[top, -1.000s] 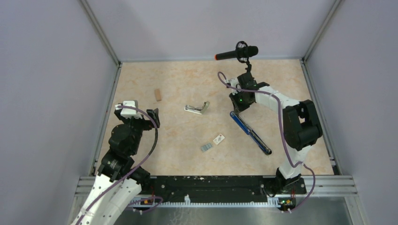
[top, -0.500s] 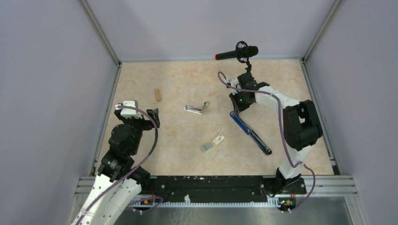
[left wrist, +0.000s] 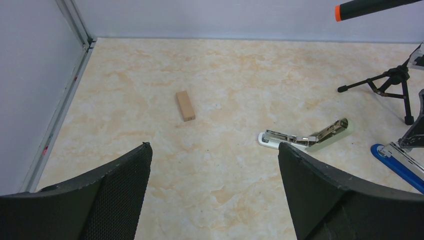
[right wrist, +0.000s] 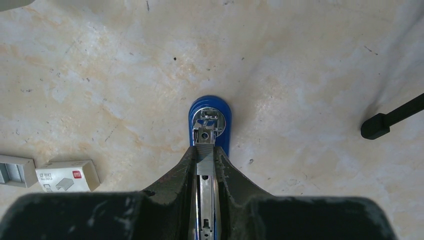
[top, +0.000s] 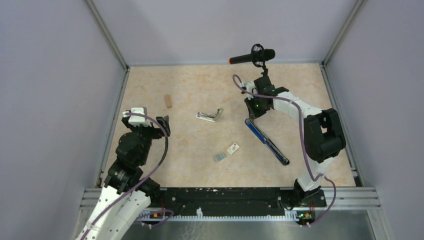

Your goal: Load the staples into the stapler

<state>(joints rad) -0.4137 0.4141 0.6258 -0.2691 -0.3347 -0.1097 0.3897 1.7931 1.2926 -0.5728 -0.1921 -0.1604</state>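
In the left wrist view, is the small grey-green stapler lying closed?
No, the stapler lies open on the table, its pale top half swung up and away from its base.

Stapler (top: 210,116) behind staples (top: 233,148), block (top: 169,101) farther left.

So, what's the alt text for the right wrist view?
Seen from the wrist, the black right gripper pinches a short grey strip of staples above the rounded end of a blue bar lying on a marbled table. A white staple box and a grey block sit at lower left, a black tripod foot at right.
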